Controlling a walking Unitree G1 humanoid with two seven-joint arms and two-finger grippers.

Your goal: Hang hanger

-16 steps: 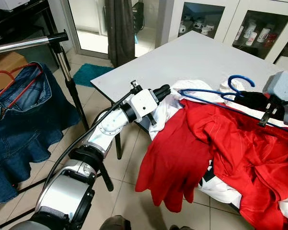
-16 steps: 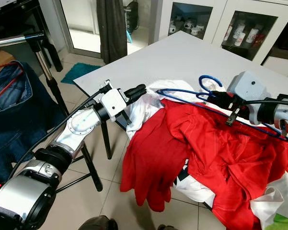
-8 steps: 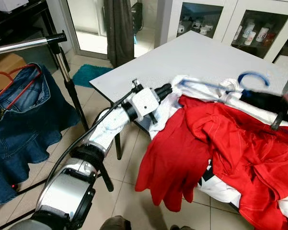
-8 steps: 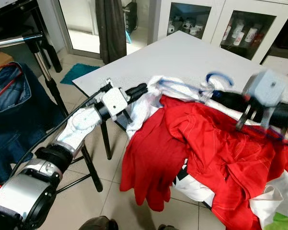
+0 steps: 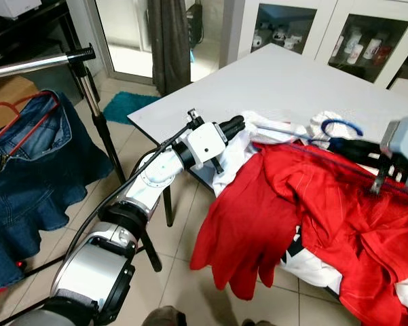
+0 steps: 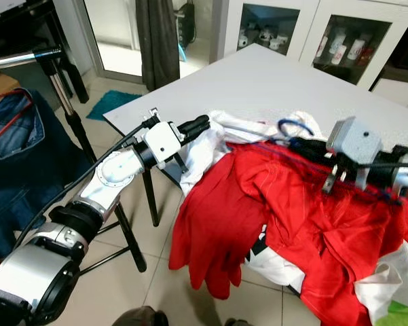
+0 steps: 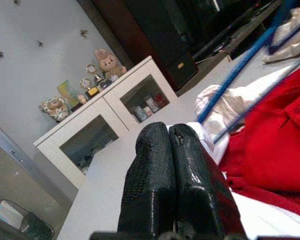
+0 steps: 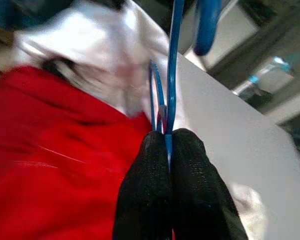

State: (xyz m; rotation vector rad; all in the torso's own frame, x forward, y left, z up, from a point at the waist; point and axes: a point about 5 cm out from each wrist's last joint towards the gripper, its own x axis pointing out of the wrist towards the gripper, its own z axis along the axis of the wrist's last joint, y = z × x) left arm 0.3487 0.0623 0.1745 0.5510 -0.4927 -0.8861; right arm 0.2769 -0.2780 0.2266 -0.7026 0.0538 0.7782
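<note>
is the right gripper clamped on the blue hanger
Yes, the right gripper has its fingers closed around the wire of the blue hanger.

A heap of garments (image 5: 305,217) lies on the near right corner of the worktop (image 5: 278,85) and spills over its edge. The hanger (image 5: 326,136) lies on top, between the left pincer (image 5: 236,124) and the right pincer (image 5: 341,145). A clothes rail (image 5: 41,62) stands left, jeans (image 5: 27,170) hanging below it. Cabinets (image 5: 326,30) stand behind.
</note>
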